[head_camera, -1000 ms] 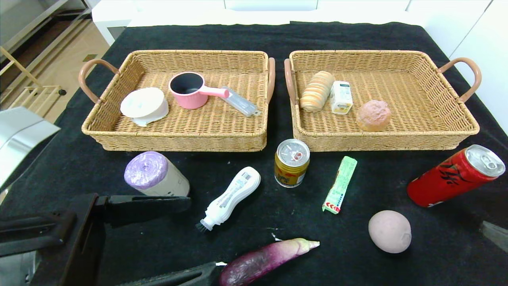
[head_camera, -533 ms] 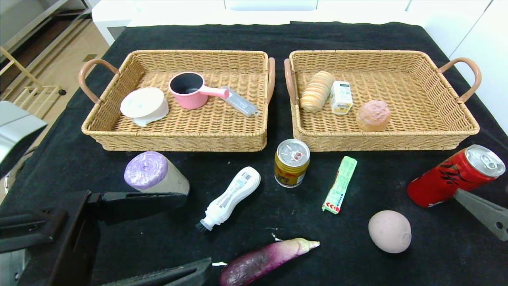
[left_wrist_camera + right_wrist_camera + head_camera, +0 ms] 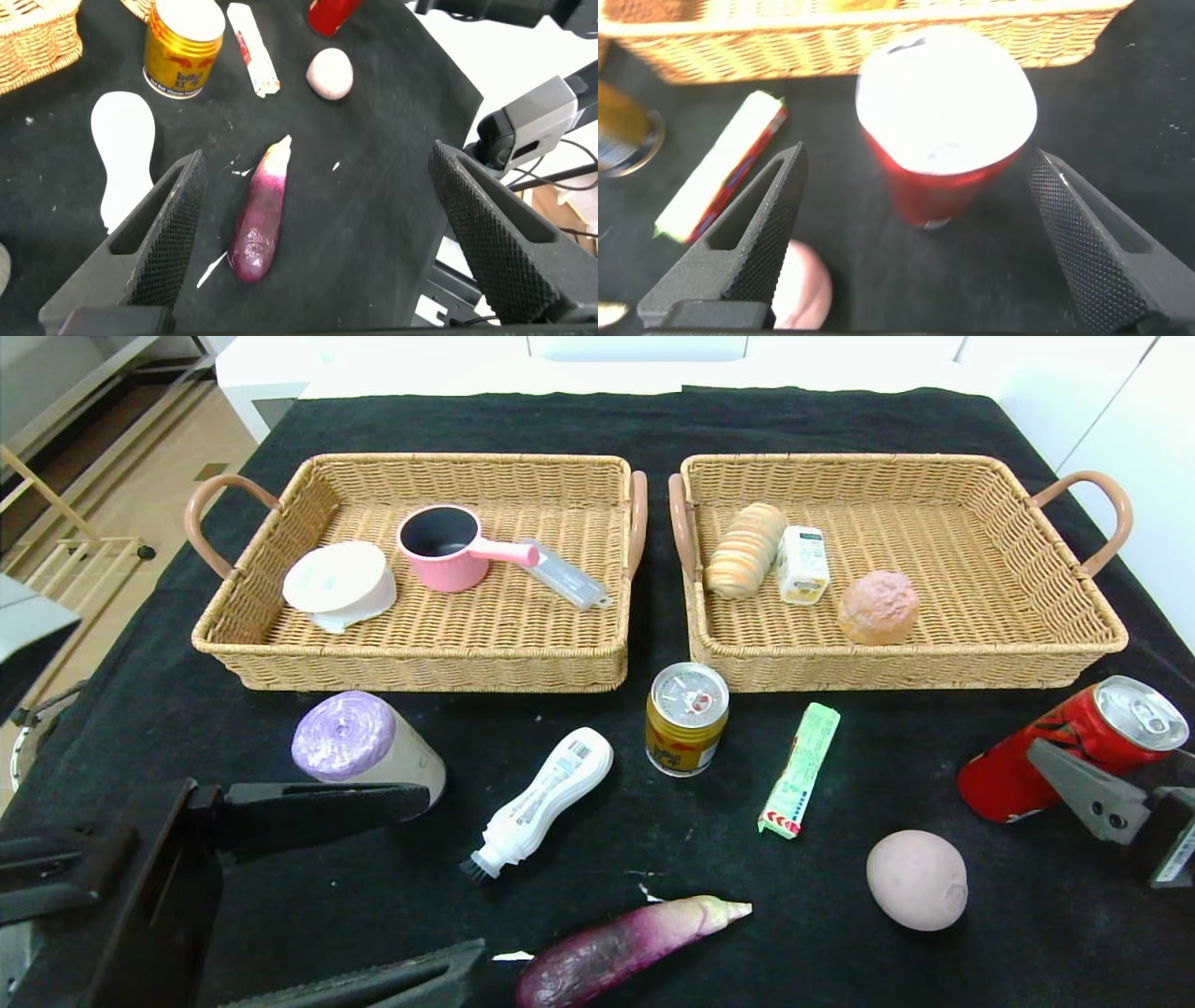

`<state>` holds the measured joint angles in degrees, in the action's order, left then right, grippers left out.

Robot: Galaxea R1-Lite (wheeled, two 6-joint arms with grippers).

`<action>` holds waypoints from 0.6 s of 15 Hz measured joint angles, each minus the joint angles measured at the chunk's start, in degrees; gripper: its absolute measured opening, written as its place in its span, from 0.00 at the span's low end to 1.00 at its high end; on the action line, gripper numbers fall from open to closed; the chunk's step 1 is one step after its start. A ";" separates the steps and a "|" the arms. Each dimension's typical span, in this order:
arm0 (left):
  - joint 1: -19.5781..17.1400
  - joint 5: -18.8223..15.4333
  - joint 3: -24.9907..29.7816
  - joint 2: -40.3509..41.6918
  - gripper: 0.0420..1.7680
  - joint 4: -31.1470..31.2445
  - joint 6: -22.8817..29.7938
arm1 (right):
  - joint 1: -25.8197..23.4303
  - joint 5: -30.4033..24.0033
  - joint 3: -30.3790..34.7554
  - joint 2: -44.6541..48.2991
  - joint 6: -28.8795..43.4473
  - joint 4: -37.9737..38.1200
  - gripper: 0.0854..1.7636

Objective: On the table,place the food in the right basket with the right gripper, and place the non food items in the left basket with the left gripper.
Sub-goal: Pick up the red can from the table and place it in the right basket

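Observation:
On the black table (image 3: 840, 420), the tall red can (image 3: 1013, 770) stands upright at the right. My right gripper (image 3: 917, 159) is open, its fingers astride the can (image 3: 945, 112) without touching. My left gripper (image 3: 448, 875) hangs open at the near left, over the cloth between the beige roll with its purple top (image 3: 359, 737) and the purple eggplant (image 3: 625, 947). The white brush (image 3: 541, 801), gold can (image 3: 686, 719), green stick pack (image 3: 799, 770) and potato (image 3: 917, 880) lie loose in front of the left basket (image 3: 411, 667) and right basket (image 3: 915, 663).
The left basket holds a pink saucepan (image 3: 443, 549), a white lidded tub (image 3: 338, 581) and a clear flat piece (image 3: 565, 576). A striped bread roll (image 3: 745, 549), a small carton (image 3: 803, 565) and a brown bun (image 3: 878, 607) lie in the right basket.
My right gripper has come in from the lower right and reached the red can. My left gripper has drifted slightly back toward the near left. Nothing on the table has moved.

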<state>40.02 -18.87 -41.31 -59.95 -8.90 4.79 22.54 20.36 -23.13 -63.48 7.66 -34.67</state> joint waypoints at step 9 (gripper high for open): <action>-0.04 0.33 -0.09 0.65 0.97 0.00 -0.17 | -3.00 -0.07 3.17 -8.33 0.02 -13.62 0.97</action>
<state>39.99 -18.54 -41.40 -59.31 -8.90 4.62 19.54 20.29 -19.96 -71.80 7.68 -48.29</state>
